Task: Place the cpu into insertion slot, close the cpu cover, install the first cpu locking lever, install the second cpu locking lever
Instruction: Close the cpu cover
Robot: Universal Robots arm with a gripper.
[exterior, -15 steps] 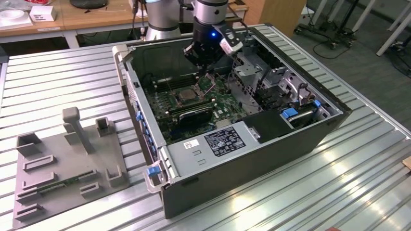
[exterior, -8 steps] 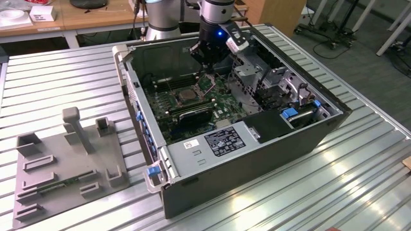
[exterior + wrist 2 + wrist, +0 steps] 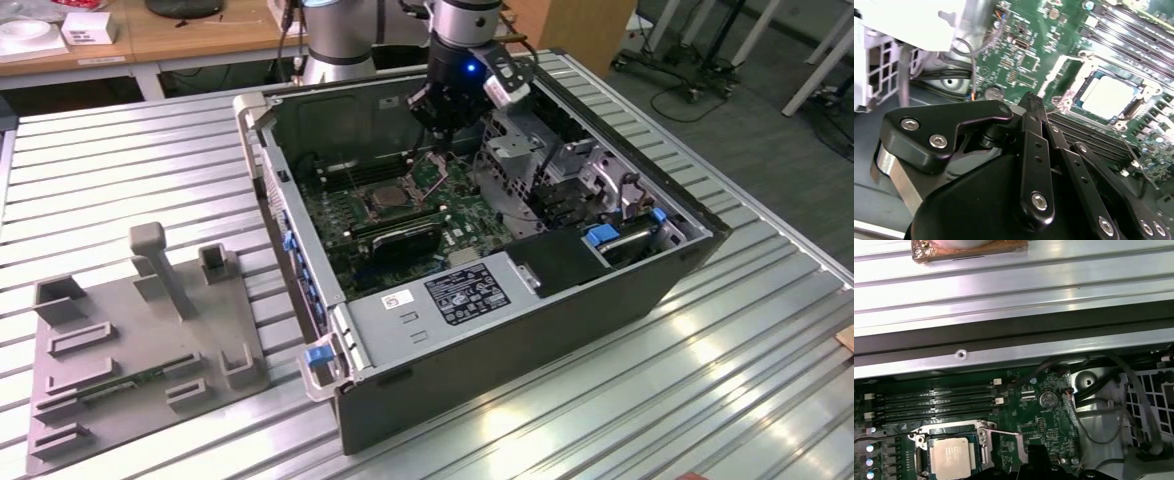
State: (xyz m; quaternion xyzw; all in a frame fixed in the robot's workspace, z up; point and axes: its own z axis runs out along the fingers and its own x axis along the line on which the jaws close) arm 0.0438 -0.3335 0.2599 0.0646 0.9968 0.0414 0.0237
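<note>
The cpu lies flat in the insertion slot on the green motherboard, inside the open computer case; in the exterior view the cpu sits mid-board. The cpu cover stands swung up off the slot, on the side towards my gripper. My gripper hangs inside the case with its black fingers pressed together, shut, the tips right at the raised cover's edge. Whether the tips touch the cover I cannot tell.
Long black memory slots run beside the slot, with a coin battery and loose cables close by. The case wall, a drive cage and the labelled power supply hem the board in. A grey fixture plate lies at the exterior view's left.
</note>
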